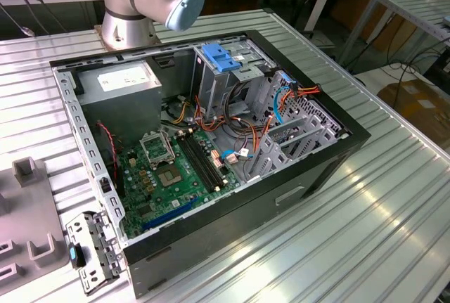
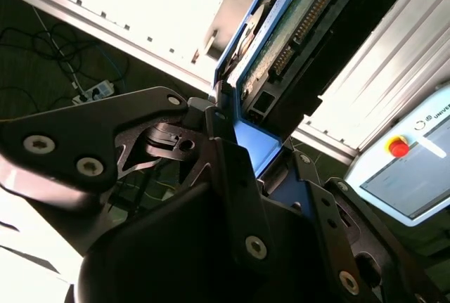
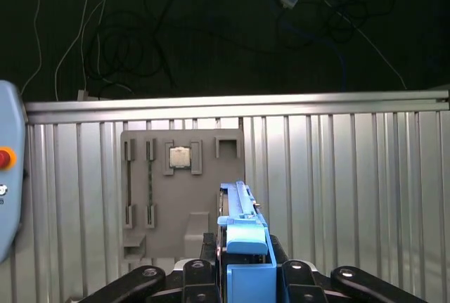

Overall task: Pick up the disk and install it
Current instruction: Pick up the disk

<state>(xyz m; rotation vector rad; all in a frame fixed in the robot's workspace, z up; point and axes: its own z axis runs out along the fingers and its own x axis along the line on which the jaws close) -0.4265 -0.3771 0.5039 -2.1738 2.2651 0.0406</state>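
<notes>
Here the gripper (image 3: 244, 269) is clamped on the disk (image 3: 238, 208). Beyond the gripper, a grey fixture plate (image 3: 155, 204) on the worktop (image 3: 337, 190) holds a processor chip (image 3: 181, 156) in one pocket.

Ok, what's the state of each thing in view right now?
tool: shut on the disk.
disk: held in the tool above the table, not yet in the case.
computer case: lying on its side, side open.
blue bracket: mounted inside the case.
grey tray: on the table, a processor chip in one slot.
</notes>
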